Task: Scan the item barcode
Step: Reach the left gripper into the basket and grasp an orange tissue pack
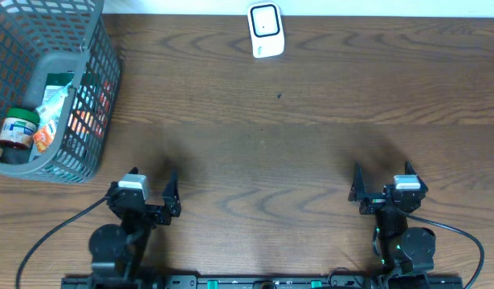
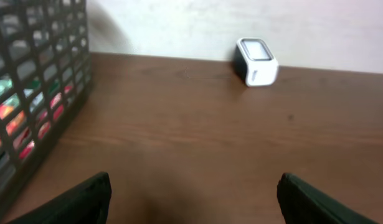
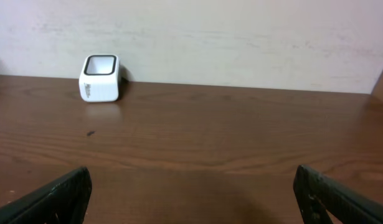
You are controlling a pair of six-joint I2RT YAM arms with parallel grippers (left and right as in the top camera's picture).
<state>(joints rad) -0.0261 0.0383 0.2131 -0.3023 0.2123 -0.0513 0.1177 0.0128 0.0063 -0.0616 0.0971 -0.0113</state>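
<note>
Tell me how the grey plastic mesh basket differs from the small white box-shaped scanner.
The grey plastic mesh basket is open lattice; the small white box-shaped scanner is solid, with a dark-framed window.
The basket is far larger than the scanner.
The basket holds goods, including a labelled jar; the scanner holds nothing.
Both rest on the brown wooden table.

The scanner [image 1: 265,30] is a small white box with rounded corners and a dark-framed window on its face. It stands upright at the top centre of the overhead view, at the far edge of the table [image 1: 311,120]. The items lie at the left edge, inside a grey mesh basket [image 1: 108,72]: a jar [image 1: 17,132] with a white, blue and green label, a white-green packet [image 1: 54,100] and an orange packet [image 1: 43,139].
</note>
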